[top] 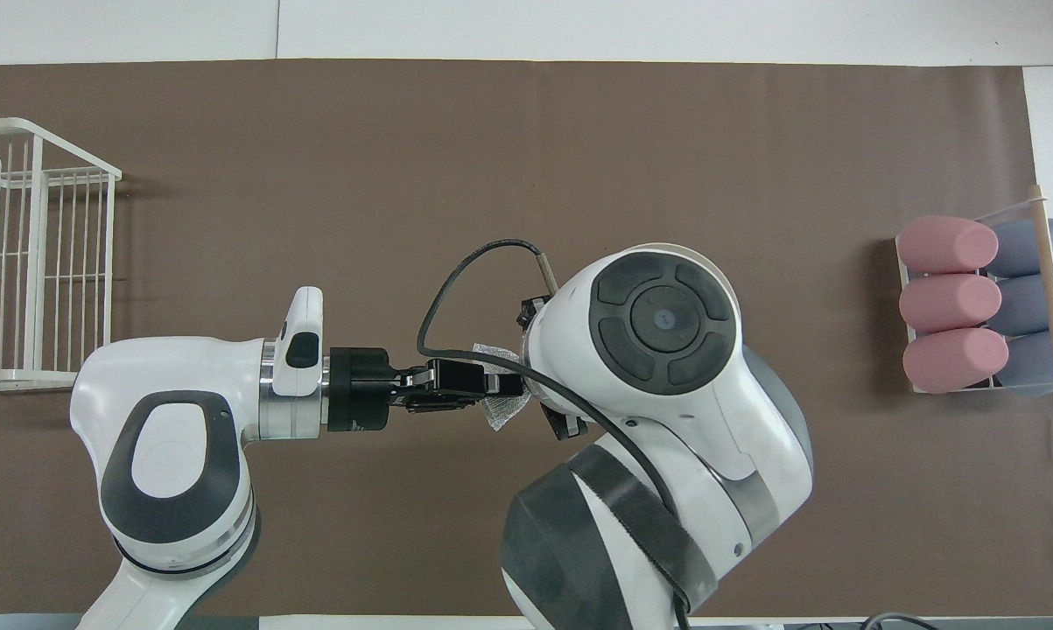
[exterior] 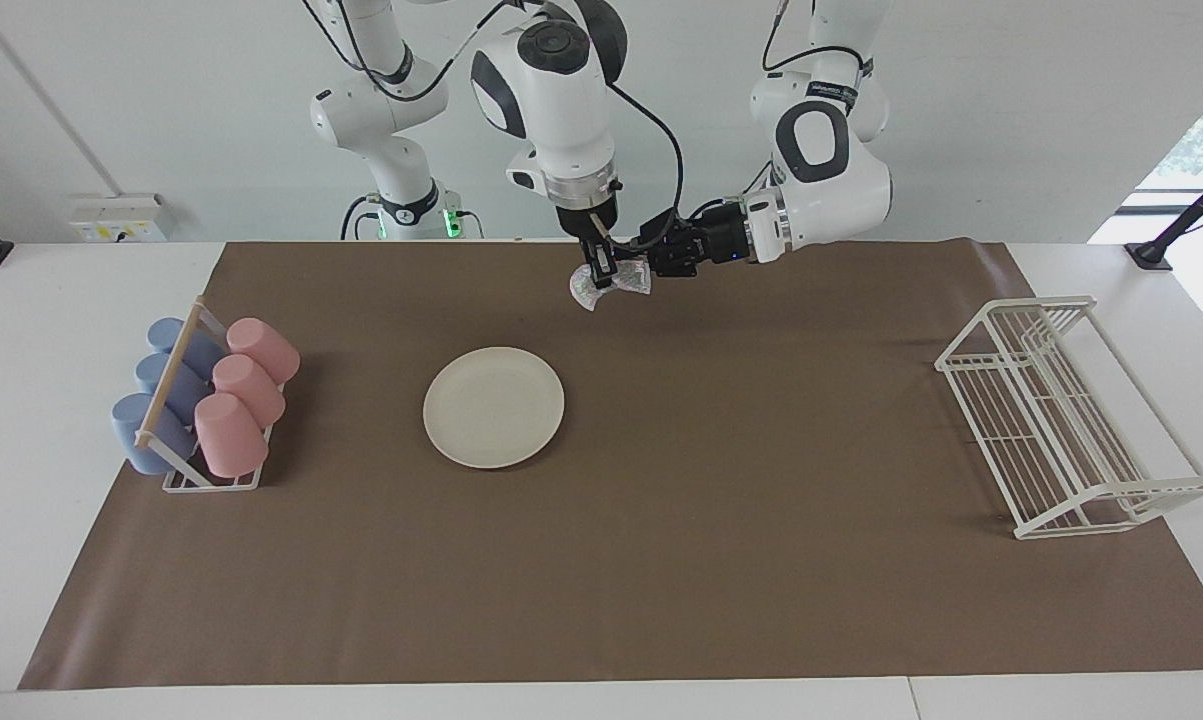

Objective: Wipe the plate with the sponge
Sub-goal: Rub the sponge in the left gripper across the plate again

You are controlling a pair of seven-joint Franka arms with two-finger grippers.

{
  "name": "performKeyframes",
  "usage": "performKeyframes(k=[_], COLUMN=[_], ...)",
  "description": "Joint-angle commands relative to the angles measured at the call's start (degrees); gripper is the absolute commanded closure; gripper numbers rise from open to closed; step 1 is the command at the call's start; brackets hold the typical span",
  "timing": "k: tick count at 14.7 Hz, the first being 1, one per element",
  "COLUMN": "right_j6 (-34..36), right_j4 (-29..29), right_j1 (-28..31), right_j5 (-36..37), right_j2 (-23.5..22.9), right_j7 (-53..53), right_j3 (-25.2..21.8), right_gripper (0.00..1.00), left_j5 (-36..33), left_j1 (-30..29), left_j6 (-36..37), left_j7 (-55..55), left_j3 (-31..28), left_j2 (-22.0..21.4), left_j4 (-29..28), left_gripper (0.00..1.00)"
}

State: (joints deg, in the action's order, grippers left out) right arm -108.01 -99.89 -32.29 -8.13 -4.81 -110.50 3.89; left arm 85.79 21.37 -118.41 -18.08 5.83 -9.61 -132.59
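Both grippers meet above the middle of the brown mat, up in the air, with the sponge between them. My right gripper comes straight down from its wrist; its fingers look pinched on the upper part of the sponge, which droops below them. My left gripper reaches in sideways at the same height. Its tips are at the sponge's other edge, but I cannot tell whether it grips the mesh or has let go. The overhead view is no help: the right arm's wrist covers the joint, and only a scrap of sponge shows beside the left gripper.

Risk one, as I judge it: if both hold and either arm pulls away, the wad stretches, tears or snaps free and drops onto the mat. If neither holds firmly, it falls.

Risk two: the grippers are crowded. A careless retreat could knock fingers together.

Lower down, the plate lies flat on the mat, well apart from both grippers, untouched. It is loose; a hard wipe could skid it toward the cup rack at the right arm's end. Nothing pins it yet.

The wire rack sits at the left arm's end, out of the way.
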Motion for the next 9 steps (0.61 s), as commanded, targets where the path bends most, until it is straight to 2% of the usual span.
performKeyframes(k=[1, 5, 6, 7, 9], right_j6=[0.25, 0.95, 0.96, 0.87, 1.04], right_j4=[0.49, 0.49, 0.14, -0.73, -1.70], right_j1=[0.30, 0.82, 0.82, 0.91, 2.83], right_j5=[0.75, 0.75, 0.84, 0.84, 0.84], right_j2=[-0.29, -0.03, 0.50, 0.94, 2.51], right_j7=[-1.03, 0.89, 4.03, 6.07, 8.53], right_j3=[0.24, 0.15, 0.15, 0.06, -0.20], right_gripper=[1.00, 1.00, 0.57, 0.01, 0.00], left_j5=[1.31, 1.31, 1.31, 1.31, 1.31], left_j1=[1.13, 0.96, 0.96, 0.96, 0.96], left_j6=[-1.38, -1.20, -1.20, -1.29, -1.38], left_j7=[0.67, 0.76, 0.76, 0.76, 0.85], left_j3=[-0.82, -0.83, -0.91, -0.91, -1.00], left_j2=[-0.50, -0.59, -0.68, -0.68, -0.76], left_j4=[-0.92, -1.09, -1.18, -1.18, -1.45], left_gripper=[1.00, 1.00, 1.00, 1.00, 1.00])
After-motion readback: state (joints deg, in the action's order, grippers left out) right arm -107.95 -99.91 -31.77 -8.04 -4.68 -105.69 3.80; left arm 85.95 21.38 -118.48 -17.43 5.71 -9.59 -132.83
